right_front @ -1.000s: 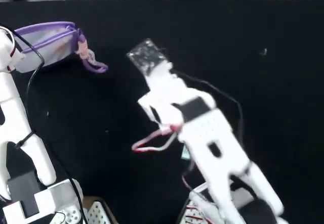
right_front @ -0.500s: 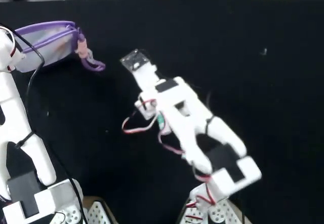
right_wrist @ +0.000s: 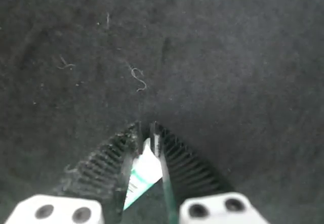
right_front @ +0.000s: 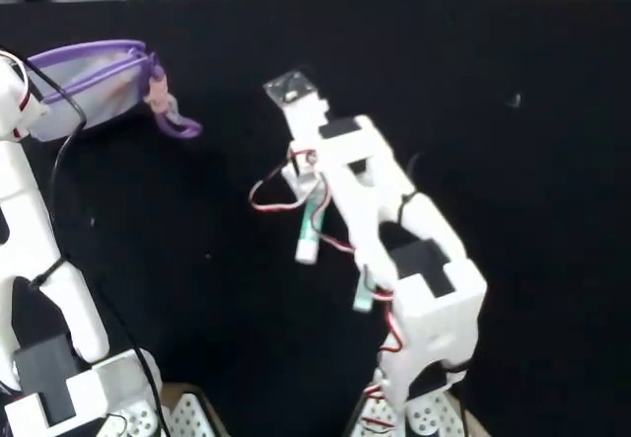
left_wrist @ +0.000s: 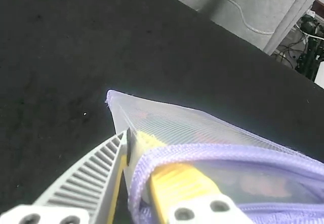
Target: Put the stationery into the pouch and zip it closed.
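Observation:
A clear pouch (right_front: 87,87) with purple zip trim hangs at the far left of the black table, its mouth open. My left gripper (left_wrist: 129,138) is shut on the pouch (left_wrist: 212,133) rim, the yellow finger (left_wrist: 177,183) inside and the pale ribbed finger outside. Near the table's middle, my right gripper (right_front: 289,90) points almost straight down, some way right of the pouch. It is shut on a white and green pen (right_wrist: 144,176). The pen (right_front: 310,225) slants back under the arm.
A purple strap with a pink charm (right_front: 168,111) dangles from the pouch's right end. Red cables (right_front: 271,195) loop off the right arm. A small teal piece (right_front: 363,299) shows beside that arm's lower link. Black cloth (right_front: 523,161) lies bare to the right.
The right arm has come down toward the table, moving only a little sideways, and its gripper has closed. The pen now shows beneath it. The left arm and pouch kept still.

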Motion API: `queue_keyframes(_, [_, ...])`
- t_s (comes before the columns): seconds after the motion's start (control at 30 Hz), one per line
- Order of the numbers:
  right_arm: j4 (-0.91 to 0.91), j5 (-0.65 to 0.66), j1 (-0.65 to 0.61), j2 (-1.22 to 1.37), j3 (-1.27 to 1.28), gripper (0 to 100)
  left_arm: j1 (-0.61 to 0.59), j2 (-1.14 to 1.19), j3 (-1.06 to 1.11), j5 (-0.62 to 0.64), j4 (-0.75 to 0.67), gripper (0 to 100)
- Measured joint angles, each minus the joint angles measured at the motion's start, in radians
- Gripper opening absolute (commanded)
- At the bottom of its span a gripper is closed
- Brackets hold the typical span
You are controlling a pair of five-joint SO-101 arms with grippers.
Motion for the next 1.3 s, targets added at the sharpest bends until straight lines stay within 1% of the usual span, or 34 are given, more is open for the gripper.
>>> queue_keyframes(0.17, [0.060,0.000,0.005,-0.017,0.000,1.7,0.018,0.000,0.000,0.000,0.000,3])
queue_keyframes(0.2, [0.077,0.000,0.008,-0.034,0.000,3.7,0.023,0.000,0.000,0.000,0.000,3])
queue_keyframes(0.27, [0.126,-0.014,0.009,-0.075,0.000,13.0,0.025,0.000,0.000,0.000,0.000,3])
queue_keyframes(0.37, [0.189,-0.089,0.008,-0.130,0.000,27.7,0.025,0.000,0.000,0.000,0.000,3])
queue_keyframes(0.43, [0.206,-0.098,0.008,-0.149,0.000,31.9,0.028,0.000,0.000,0.000,0.000,3])
queue_keyframes(0.57, [0.206,-0.100,-0.003,-0.158,0.000,29.1,0.029,0.000,0.000,0.000,0.006,3])
queue_keyframes(0.67, [0.206,-0.150,-0.009,-0.158,0.003,27.5,0.029,0.000,0.000,0.000,0.006,3])
queue_keyframes(0.93, [0.176,-0.255,-0.025,-0.153,0.052,27.1,0.034,0.000,0.000,0.000,0.006,3])
queue_keyframes(1.17, [0.169,-0.331,-0.064,-0.069,0.052,26.6,0.034,0.000,0.000,0.000,0.006,3])
queue_keyframes(1.23, [0.169,-0.368,-0.066,-0.034,0.046,22.7,0.034,0.000,0.000,0.000,0.006,3])
queue_keyframes(1.3, [0.175,-0.391,-0.066,0.003,0.029,15.5,0.034,0.000,0.000,0.000,0.006,3])
